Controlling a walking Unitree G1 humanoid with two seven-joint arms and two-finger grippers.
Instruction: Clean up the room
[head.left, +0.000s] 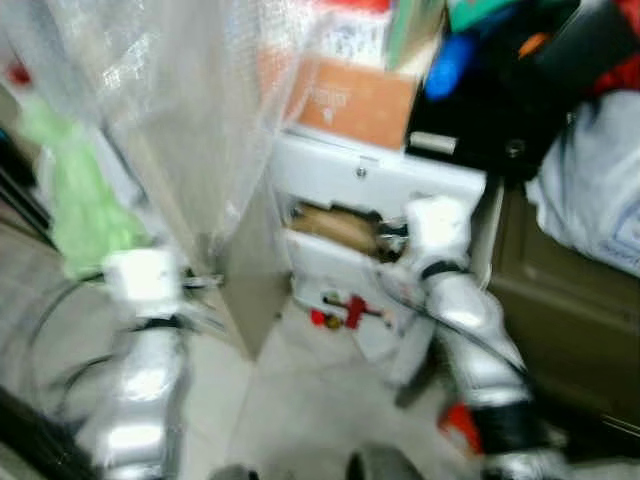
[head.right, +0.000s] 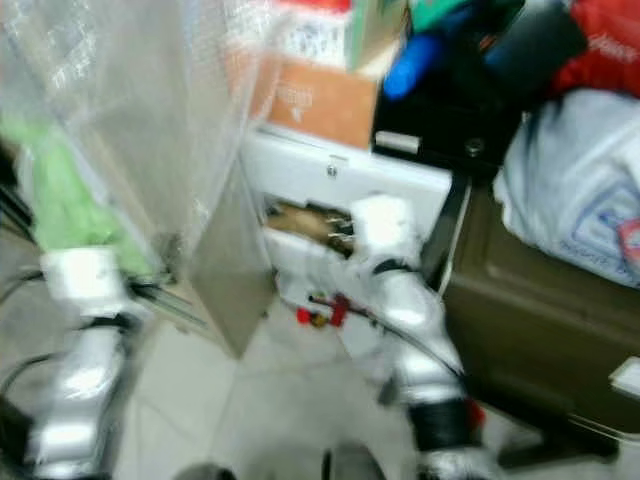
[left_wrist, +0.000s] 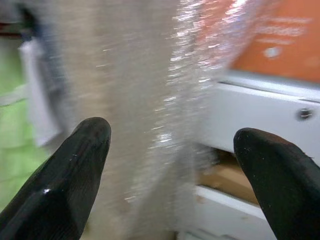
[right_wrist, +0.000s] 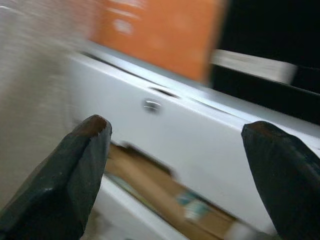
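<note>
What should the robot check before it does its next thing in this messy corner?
1. Left gripper open and empty: ok, its fingers stand wide apart with nothing between them.
2. Right gripper open and empty: ok, fingers spread, facing the white drawer unit.
3. Clear sight of the scene: not ok, every view is blurred.
4. Bubble wrap out of the left gripper's way: not ok, it hangs right in front of the fingers.
5. What the small red thing on the floor is: cannot tell.
6. Orange box steady on top of the drawers: cannot tell.
</note>
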